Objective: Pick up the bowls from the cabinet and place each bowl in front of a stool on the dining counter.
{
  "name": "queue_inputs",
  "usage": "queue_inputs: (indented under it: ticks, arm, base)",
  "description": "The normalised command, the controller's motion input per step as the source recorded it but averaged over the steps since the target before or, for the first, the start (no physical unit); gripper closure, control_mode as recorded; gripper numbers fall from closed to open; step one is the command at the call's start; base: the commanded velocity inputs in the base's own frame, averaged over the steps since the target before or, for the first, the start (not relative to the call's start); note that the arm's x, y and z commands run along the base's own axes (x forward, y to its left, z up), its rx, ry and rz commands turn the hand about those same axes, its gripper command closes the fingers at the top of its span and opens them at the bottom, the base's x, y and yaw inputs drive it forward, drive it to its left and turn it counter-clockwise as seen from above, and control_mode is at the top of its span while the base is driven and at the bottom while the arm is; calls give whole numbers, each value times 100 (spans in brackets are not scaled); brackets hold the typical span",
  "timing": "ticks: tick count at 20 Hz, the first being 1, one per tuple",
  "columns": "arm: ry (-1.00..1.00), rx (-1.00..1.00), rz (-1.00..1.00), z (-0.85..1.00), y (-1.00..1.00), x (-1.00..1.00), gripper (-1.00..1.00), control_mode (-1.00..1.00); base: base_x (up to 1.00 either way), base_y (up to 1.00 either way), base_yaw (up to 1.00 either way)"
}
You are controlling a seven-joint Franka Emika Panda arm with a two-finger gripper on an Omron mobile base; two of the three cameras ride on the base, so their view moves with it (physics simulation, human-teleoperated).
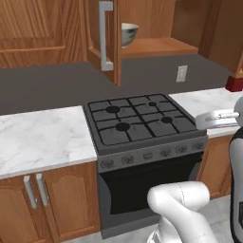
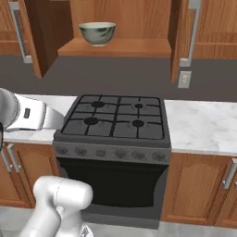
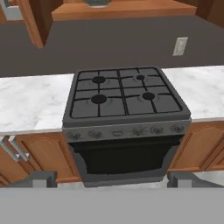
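Cabinet: you see the wooden wall cabinet (image 2: 115, 28) standing open above the stove, its doors swung out to either side, each with a long grey bar handle (image 1: 104, 35).
Stove: a dark four-burner stove (image 2: 113, 120) with its oven below sits straight ahead of you, under the open cabinet.
Table: white marble table tops (image 1: 40, 137) flank the stove on both sides, over brown base cabinets.
Shelf: the cabinet's plain shelf (image 2: 134, 47) carries one thing, towards its left end as you see it in the right base view.
Bowl: the pale ceramic bowl (image 2: 97, 33) with dark markings stands upright on that shelf; in the left base view it peeks out from behind the open door (image 1: 128, 33).
Tool: your tool (image 3: 113, 178) is spread wide and holds nothing; its two finger tips (image 3: 39, 178) rise at the bottom of the hand view, level with the oven front.
Bowl against tool: the bowl sits high above and well beyond the tool, well apart from it, with the stove between them.
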Motion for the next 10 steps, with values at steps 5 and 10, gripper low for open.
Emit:
queue_inputs:
  ticks: [5, 10]
  arm:
    - [0, 0, 0, 0, 0, 0, -100, 100]
    - [0, 0, 0, 0, 0, 0, -100, 100]
  base:
    - [62, 23, -7]
    - [73, -31, 0]
